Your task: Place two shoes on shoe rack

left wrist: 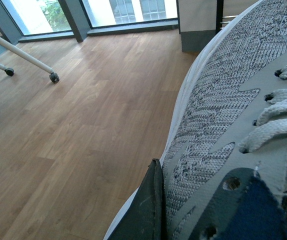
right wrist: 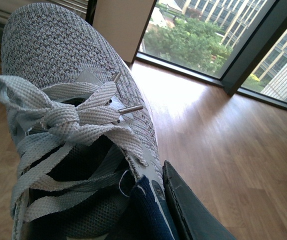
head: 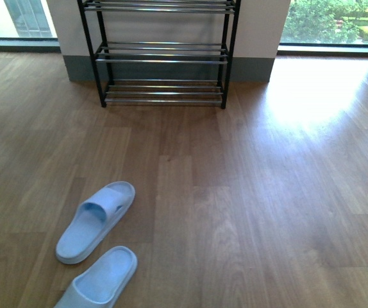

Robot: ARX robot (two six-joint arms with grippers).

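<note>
Left gripper clamped on left sneaker, right gripper on right sneaker. Shoe rack at 12 o'clock, visible shelves bare; both placements pending.

Front cam's on the bot's body, tilted down over the wood floor, shoe rack far off at 12 o'clock. Left wrist cam is crammed right against the left sneaker, right wrist cam same w/ the right sneaker. All 3 share floor + rack bits, wrist cams facing roughly rackward.
</note>
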